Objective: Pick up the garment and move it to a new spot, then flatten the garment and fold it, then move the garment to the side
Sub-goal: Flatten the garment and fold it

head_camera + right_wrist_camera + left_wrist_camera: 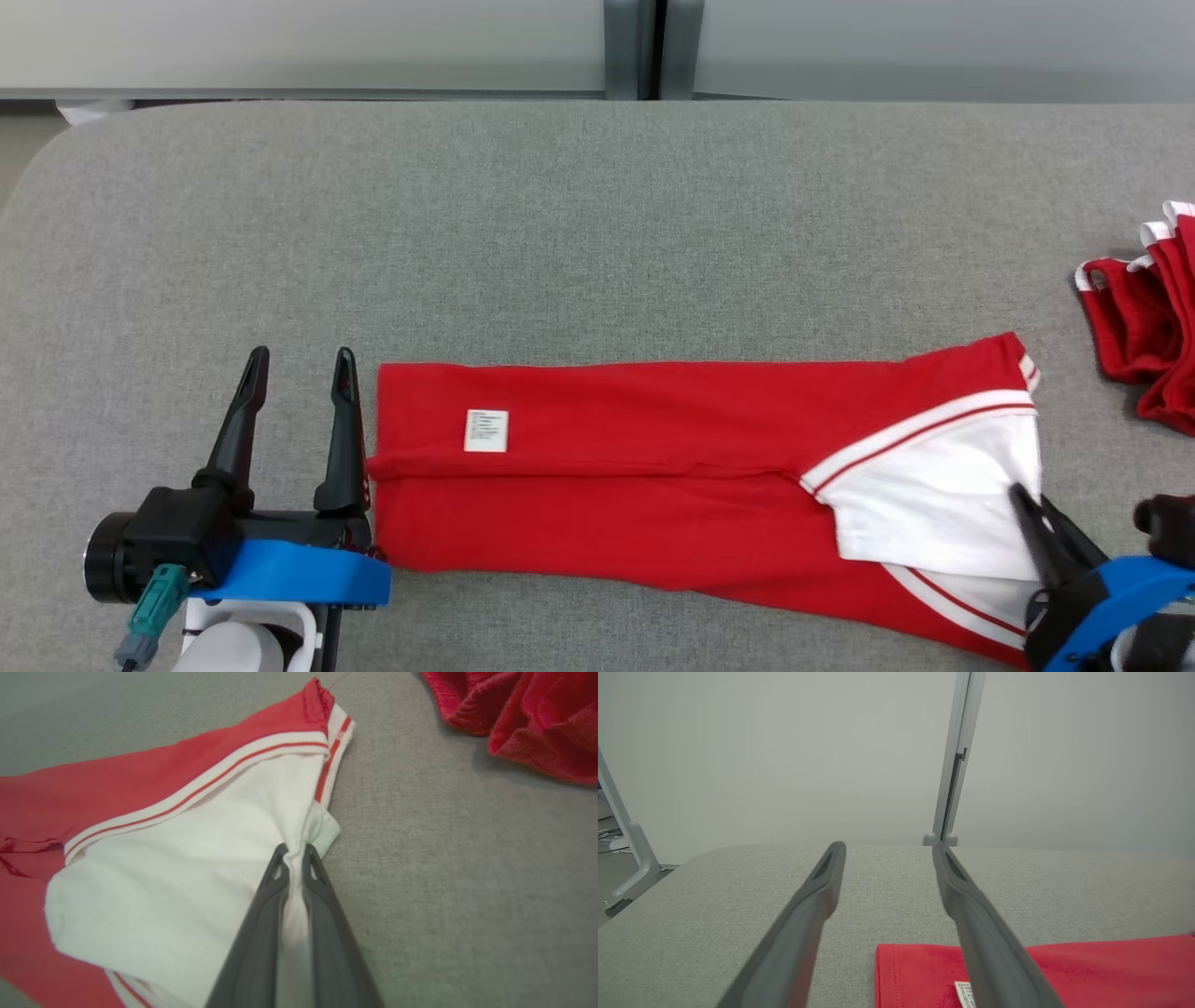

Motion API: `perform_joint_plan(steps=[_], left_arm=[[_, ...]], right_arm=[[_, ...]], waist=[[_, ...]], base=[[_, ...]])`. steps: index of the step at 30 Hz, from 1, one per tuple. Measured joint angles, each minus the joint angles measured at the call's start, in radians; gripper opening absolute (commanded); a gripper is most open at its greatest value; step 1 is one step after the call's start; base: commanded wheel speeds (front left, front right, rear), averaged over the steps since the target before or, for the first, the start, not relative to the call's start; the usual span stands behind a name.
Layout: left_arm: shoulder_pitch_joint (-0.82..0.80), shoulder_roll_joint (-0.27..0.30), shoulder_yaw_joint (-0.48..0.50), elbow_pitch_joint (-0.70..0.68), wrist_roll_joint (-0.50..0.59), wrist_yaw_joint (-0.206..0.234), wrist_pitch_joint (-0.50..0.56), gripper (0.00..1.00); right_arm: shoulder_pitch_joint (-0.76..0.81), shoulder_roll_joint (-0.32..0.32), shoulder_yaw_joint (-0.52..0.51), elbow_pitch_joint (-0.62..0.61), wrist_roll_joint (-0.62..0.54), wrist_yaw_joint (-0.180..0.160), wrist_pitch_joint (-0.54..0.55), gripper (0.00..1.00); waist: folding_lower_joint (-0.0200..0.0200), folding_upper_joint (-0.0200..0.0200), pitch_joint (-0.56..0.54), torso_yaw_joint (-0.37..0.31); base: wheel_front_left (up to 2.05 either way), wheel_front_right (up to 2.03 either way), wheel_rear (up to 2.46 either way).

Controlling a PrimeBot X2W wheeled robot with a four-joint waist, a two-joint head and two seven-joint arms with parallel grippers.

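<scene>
Your right claw (294, 853) clamped on the shirt (653, 439) by its white edge, your left claw (302, 357) spread wide just beside the hem.

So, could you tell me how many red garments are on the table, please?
2: the folded garment across the middle, its white end pinched by the right gripper; a bunched red pile at the right edge, possibly hiding more.

A test bay or lab is suggested. A wide table (597, 233) padded in grey cloth is backed by plain pale partition panels (299, 42) joined by a metal post (955, 765), and a grey frame leg (639, 855) is seen beside it. A red garment (607, 467) is laid out there, more red clothes (1153, 317) heaped aside.
</scene>
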Motion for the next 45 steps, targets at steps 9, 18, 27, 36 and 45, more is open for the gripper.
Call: perform_joint_plan(steps=[9,18,27,36,45], left_arm=[[0.029,-0.026,0.033,-0.012,0.027,0.000,0.000,1.00],[0.062,-0.048,0.066,-0.012,0.060,-0.020,0.000,1.00],[0.049,-0.076,0.072,0.001,0.076,-0.054,0.000,1.00],[0.009,-0.109,0.068,0.037,0.095,-0.096,0.000,1.00],[-0.004,-0.131,0.091,0.063,0.109,-0.115,0.000,1.00]], right_arm=[[0.060,-0.053,-0.134,-0.010,0.021,0.000,-0.002,0.00],[0.009,0.021,-0.021,-0.237,-0.046,-0.001,0.155,0.00],[-0.167,0.176,0.269,-0.187,-0.015,0.000,0.192,0.00],[-0.329,0.198,0.541,0.028,0.133,0.000,0.035,0.00],[-0.446,0.197,0.668,0.202,0.204,-0.001,-0.118,1.00]], waist=[[-0.0001,-0.0001,-0.054,0.009],[-0.0001,-0.0001,-0.083,0.031],[-0.0001,-0.0001,-0.061,0.055],[0.0000,-0.0001,-0.027,0.102],[0.0000,0.0000,0.001,0.112]], base=[[0.00,0.00,0.00],[0.00,0.00,0.00],[0.00,0.00,0.00],[0.00,0.00,0.00],[0.00,0.00,0.00]])
